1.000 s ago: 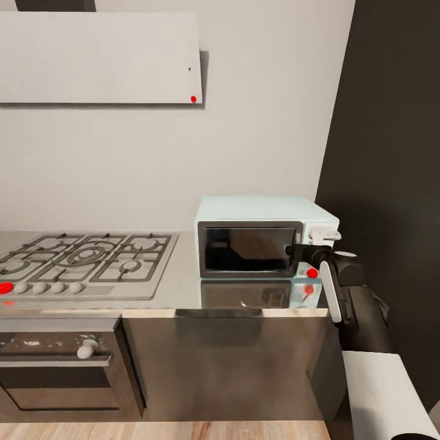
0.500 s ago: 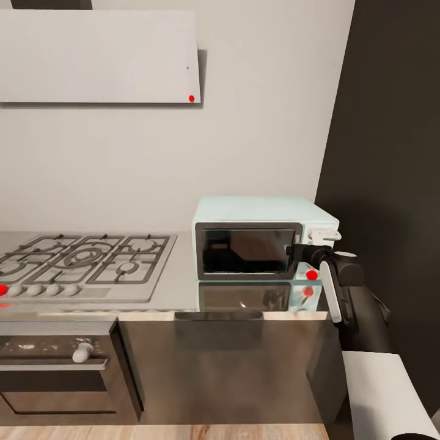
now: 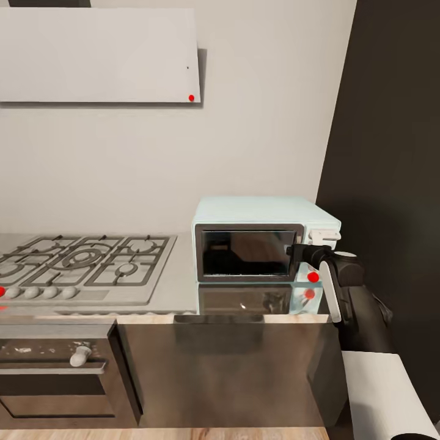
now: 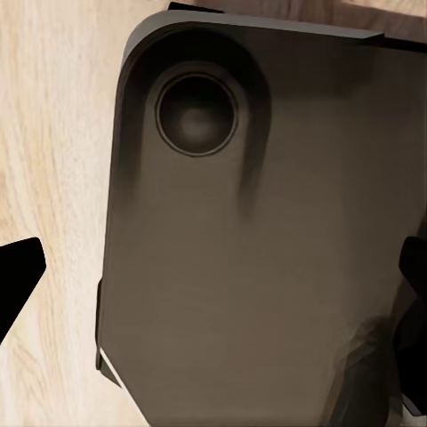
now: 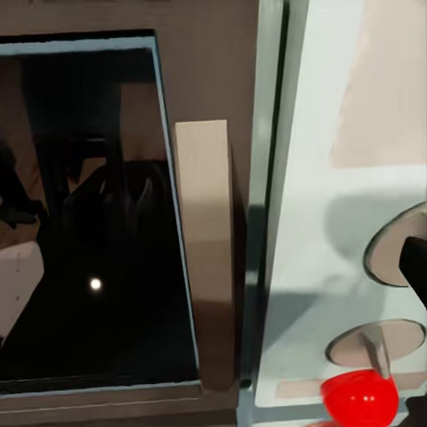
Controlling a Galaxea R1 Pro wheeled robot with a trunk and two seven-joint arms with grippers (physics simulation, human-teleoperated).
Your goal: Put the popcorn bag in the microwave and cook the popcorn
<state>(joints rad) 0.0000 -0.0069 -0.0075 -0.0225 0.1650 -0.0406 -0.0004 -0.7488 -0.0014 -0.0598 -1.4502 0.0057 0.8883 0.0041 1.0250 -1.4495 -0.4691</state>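
The microwave (image 3: 264, 239) is the landmark here, so everything else gets placed off that. It's a mint-blue box sitting on the shiny grey tabletop (image 3: 183, 284), hard up against the dark wall panel (image 3: 391, 153) on its control-panel side, with the gas hob (image 3: 79, 260) on its door side and the white hood (image 3: 98, 55) well above and over toward the hob. A dark built-in oven (image 3: 58, 373) sits below the hob.

The door's closed. It looks like a rigid box that will probably slide on that slick metal top if you yank, so I'd pull slow and level. The right wrist view shows a pale vertical strip, likely the door handle (image 5: 205, 253), between the dark glass and the cream panel, which seems the obvious place to grab.

The right arm reaches in front of the control panel, with the right pincer (image 3: 297, 252) just about at the handle edge, beside the knobs (image 5: 378, 342) and above the red dot (image 3: 313, 277). I can't tell if its fingers are spread or pressed together.

The left pincer (image 4: 213, 294) is spread with nothing in it, dark fingertips (image 4: 18, 280) wide apart over the robot's own dark base and wood floor.

No popcorn bag to be seen near the microwave; whether it's inside, the reflective glass won't say. I'd guess thin crumpled paper, light and easily crushed.
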